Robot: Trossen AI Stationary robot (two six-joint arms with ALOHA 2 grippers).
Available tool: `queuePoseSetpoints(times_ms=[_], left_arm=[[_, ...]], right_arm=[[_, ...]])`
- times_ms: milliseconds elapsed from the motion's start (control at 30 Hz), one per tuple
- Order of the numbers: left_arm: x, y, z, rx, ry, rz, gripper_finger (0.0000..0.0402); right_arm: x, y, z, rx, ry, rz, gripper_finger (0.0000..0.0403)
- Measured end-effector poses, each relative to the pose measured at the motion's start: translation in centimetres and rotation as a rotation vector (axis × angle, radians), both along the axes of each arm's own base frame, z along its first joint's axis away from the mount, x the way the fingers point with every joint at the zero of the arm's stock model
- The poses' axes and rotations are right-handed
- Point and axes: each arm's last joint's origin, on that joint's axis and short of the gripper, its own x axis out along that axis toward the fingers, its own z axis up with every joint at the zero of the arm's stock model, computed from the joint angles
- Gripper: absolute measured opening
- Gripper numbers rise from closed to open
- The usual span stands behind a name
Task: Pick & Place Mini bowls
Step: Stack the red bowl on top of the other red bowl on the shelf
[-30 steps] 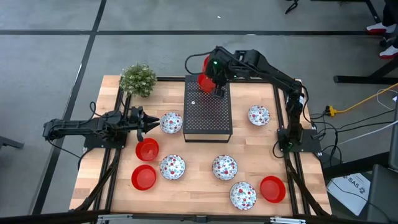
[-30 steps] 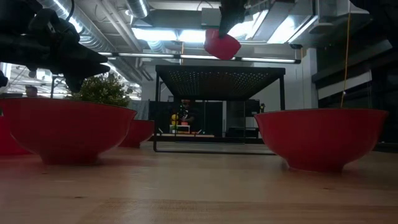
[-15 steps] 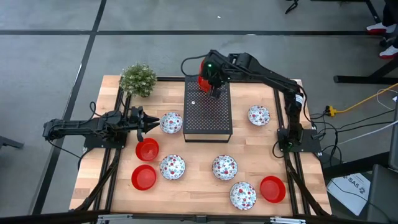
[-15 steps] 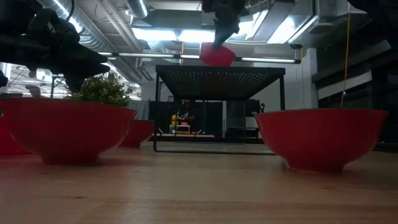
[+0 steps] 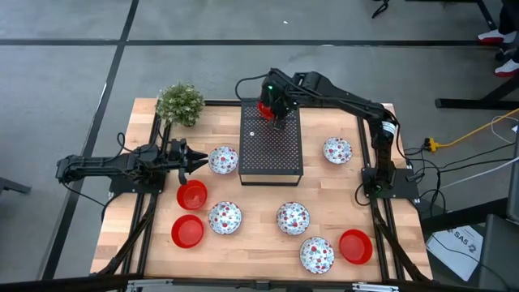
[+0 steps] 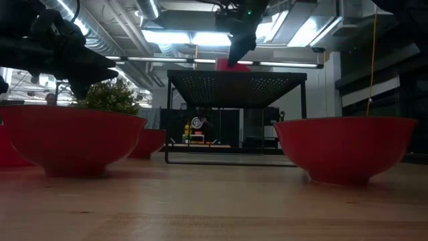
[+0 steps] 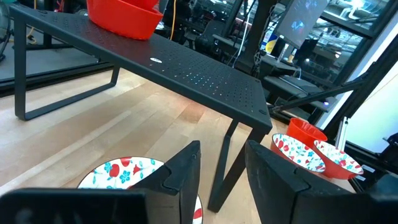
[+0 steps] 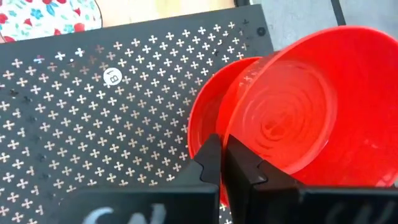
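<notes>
My right gripper (image 5: 272, 107) is over the far end of the black perforated box (image 5: 272, 150), shut on a plain red mini bowl (image 8: 298, 118). That bowl sits over a second red bowl (image 8: 202, 121) standing on the box top. In the low view only a sliver of the held bowl (image 6: 233, 64) shows above the box. My left gripper (image 5: 199, 161) waits open at the table's left, just left of a floral bowl (image 5: 223, 160). Other floral bowls (image 5: 293, 217) and red bowls (image 5: 192, 195) rest on the table on their bases. My right gripper pinches the upper red bowl by its rim (image 8: 225, 138), one finger (image 8: 244, 167) inside the bowl and the other (image 8: 208, 163) outside, coming from above. The bowl is tilted and lies partly within the lower red bowl; whether the two touch, I cannot tell.
A green bushy plant (image 5: 180, 103) stands at the far-left corner. More bowls lie on the near half: floral (image 5: 225, 218), (image 5: 317, 254), red (image 5: 187, 231), (image 5: 355, 246); one floral bowl (image 5: 336, 150) is right of the box. The box's near part shows bare.
My right gripper has moved down and slightly toward the table's left with the red bowl. The bowl hung well above the box top and now sits low, just over the other red bowl on the box. My left arm kept still.
</notes>
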Motion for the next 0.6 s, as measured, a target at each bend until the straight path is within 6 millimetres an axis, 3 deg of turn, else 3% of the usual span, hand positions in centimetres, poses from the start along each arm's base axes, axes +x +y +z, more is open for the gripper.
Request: queuePoseSetpoints(times_ms=[600], left_arm=[[0.0,0.0,0.0,0.0,0.0,0.0,0.012]], right_arm=[[-0.18,-0.31,-0.15,-0.044,0.029,-0.038,0.007]])
